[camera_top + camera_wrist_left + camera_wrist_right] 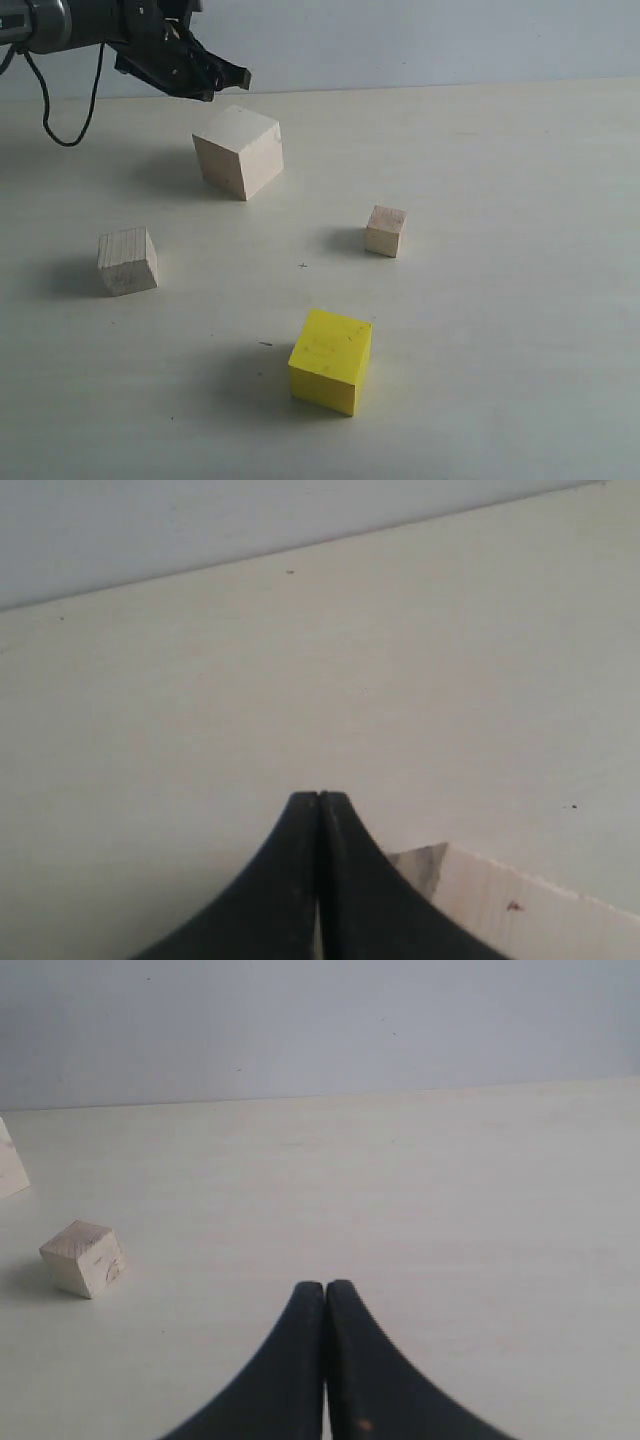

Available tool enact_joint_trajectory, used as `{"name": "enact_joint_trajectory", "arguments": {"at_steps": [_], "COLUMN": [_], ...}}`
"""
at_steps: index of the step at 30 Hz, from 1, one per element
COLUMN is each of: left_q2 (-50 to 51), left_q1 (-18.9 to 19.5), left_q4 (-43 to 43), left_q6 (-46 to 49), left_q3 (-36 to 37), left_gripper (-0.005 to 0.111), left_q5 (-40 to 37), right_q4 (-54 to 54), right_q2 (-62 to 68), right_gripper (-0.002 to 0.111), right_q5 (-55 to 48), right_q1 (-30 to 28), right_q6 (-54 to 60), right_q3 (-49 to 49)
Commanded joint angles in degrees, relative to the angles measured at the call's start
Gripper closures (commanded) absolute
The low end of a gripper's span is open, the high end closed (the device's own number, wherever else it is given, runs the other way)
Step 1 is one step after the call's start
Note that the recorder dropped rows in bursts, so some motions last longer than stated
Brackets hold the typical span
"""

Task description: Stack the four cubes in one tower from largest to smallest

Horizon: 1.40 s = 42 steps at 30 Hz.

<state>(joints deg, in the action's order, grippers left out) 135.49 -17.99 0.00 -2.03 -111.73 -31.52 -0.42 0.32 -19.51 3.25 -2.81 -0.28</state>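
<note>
The left arm enters from the upper left corner of the exterior view and is held above the worktop (500, 300), pointing towards the middle. The left end effector (236, 74) is pressed fully together; in the left wrist view its two black fingers (300, 880) meet with no gap and hold nothing. A black cable (45, 110) hangs in a loop from this arm.

The large pale cube (238, 150) stands close under the tip of the left end effector, not touching it; one corner of it shows just beside the fingers in the left wrist view. The medium pale cube (127, 261), the small pale cube (385, 231) and the yellow cube (331, 360) lie well apart from this end effector, and the yellow one is the farthest.

The right end effector (325, 1285) is also squeezed together and empty. The small pale cube is ahead of it and off to one side.

All four cubes stand separately; none is stacked. The worktop is pale cream and matte, and behind it is a plain light grey-blue wall (450, 40).
</note>
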Motion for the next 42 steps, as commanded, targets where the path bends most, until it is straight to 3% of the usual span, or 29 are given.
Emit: {"name": "enact_joint_trajectory", "arguments": {"at_steps": [1,10,19,27,32,38,42], "left_q2": [1.60,1.97,1.97,0.76,-3.36,-7.45,-6.29], "left_q1": [-0.42,-4.31,-4.88,-4.88,-4.88,-4.88,-4.88], "left_q4": [-1.01,-4.31,-14.59,-14.23,-10.70,-13.36,-16.26], "left_q6": [0.44,11.10,23.38,23.07,19.82,20.22,21.56], "left_q3": [-0.37,-0.37,-0.37,-0.37,-0.37,-0.37,-0.37], "left_gripper": [0.107,0.107,0.107,0.107,0.107,0.107,0.107], "left_q5": [-0.74,-2.65,-9.87,-17.23,-12.36,-2.19,-2.63], "right_q4": [0.08,0.08,0.08,0.08,0.08,0.08,0.08], "right_q2": [-0.32,-0.32,-0.32,-0.32,-0.32,-0.32,-0.32], "right_gripper": [0.108,0.108,0.108,0.108,0.108,0.108,0.108], "right_q5": [0.26,0.26,0.26,0.26,0.26,0.26,0.26], "right_q1": [0.09,0.09,0.09,0.09,0.09,0.09,0.09], "right_q6": [-0.15,-0.15,-0.15,-0.15,-0.15,-0.15,-0.15], "right_q3": [0.28,0.28,0.28,0.28,0.28,0.28,0.28]}}
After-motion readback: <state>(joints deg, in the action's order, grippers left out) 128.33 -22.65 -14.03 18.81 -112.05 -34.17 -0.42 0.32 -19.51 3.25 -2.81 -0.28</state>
